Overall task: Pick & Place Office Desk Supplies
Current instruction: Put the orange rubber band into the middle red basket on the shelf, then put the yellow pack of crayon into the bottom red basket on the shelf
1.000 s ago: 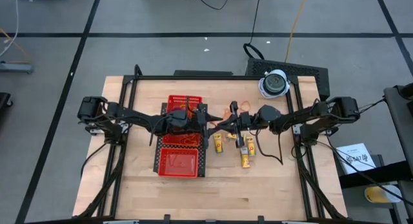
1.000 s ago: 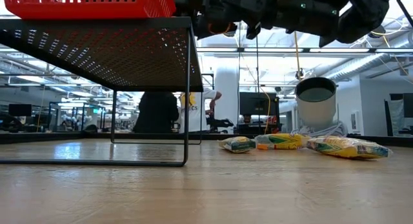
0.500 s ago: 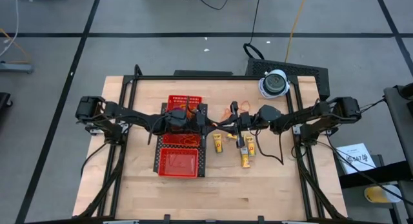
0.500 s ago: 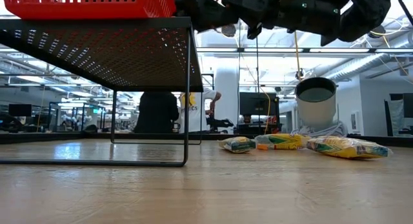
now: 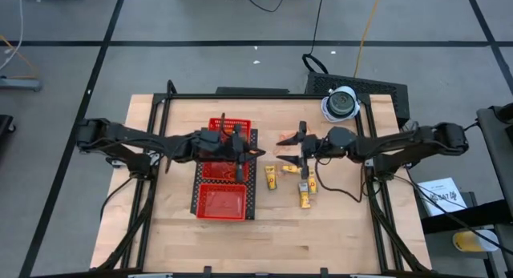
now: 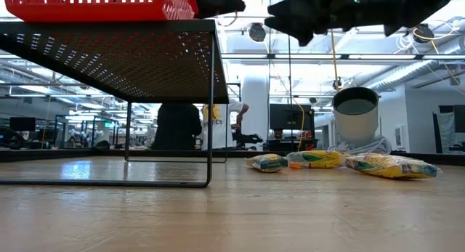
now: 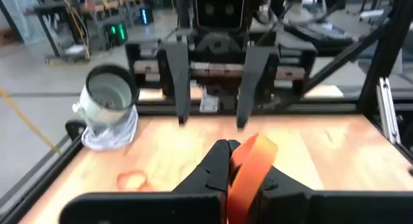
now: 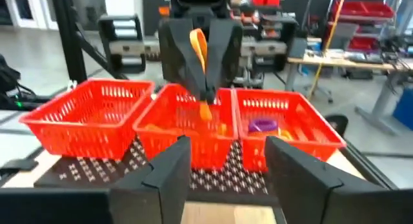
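Where tray rim ends: left tool (image 5: 255, 152) pinching band (image 7: 248, 169)

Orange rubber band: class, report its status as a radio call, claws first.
Left claw shut on orange rubber band, above red mesh tray. Right claw open, empty, facing it. Yellow packets on table below; path clear.

A red tray (image 5: 221, 199) on a black stand (image 5: 252, 190) is seen left of the table's (image 5: 176, 238) middle. A white container (image 5: 341, 102) is set at the far right corner, on a coil of white cable. White paper (image 5: 442, 195) lies on the floor beyond the right edge.
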Motion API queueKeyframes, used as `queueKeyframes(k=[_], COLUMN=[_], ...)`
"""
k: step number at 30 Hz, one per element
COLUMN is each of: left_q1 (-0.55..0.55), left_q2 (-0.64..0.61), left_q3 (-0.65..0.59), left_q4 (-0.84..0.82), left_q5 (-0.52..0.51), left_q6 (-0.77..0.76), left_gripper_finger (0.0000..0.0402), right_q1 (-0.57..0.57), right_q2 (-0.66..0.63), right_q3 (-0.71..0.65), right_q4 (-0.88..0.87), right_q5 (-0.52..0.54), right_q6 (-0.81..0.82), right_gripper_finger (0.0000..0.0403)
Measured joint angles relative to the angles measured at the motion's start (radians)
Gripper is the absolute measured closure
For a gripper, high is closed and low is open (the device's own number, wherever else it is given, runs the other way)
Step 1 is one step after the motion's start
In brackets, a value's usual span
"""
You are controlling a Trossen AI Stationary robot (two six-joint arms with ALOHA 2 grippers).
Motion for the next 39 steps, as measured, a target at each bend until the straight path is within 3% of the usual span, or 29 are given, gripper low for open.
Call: queueKeyframes(k=[7, 13, 21, 29, 34, 39], left_q1=[-0.014, -0.028, -0.027, -0.027, -0.025, -0.025], left_q2=[-0.116, -0.177, -0.179, -0.181, -0.242, -0.35], left_q3=[0.0, 0.0, 0.001, 0.001, 0.001, 0.001], left_q4=[-0.275, -0.484, -0.536, -0.542, -0.559, -0.567], left_q5=[0.0, 0.0, -0.007, -0.026, -0.026, -0.027], left_q6=[-0.072, -0.183, -0.295, -0.288, -0.237, -0.205], left_gripper_finger=[0.0387, 0.0389, 0.0326, 0.0219, 0.0169, 0.0144], right_q1=[0.0, 0.0, 0.0, 0.0, -0.005, -0.023], right_q2=[-0.069, -0.08, -0.08, -0.079, -0.079, -0.079], right_q3=[0.0, 0.0, 0.0, 0.0, 0.0, 0.0], right_q4=[-0.184, -0.225, -0.241, -0.258, -0.266, -0.297], right_q5=[0.028, 0.027, 0.028, 0.028, 0.028, 0.056], right_q6=[0.0, 0.0, -0.004, -0.004, -0.008, -0.006], right_gripper_finger=[0.0203, 0.0212, 0.0222, 0.0223, 0.0223, 0.0226])
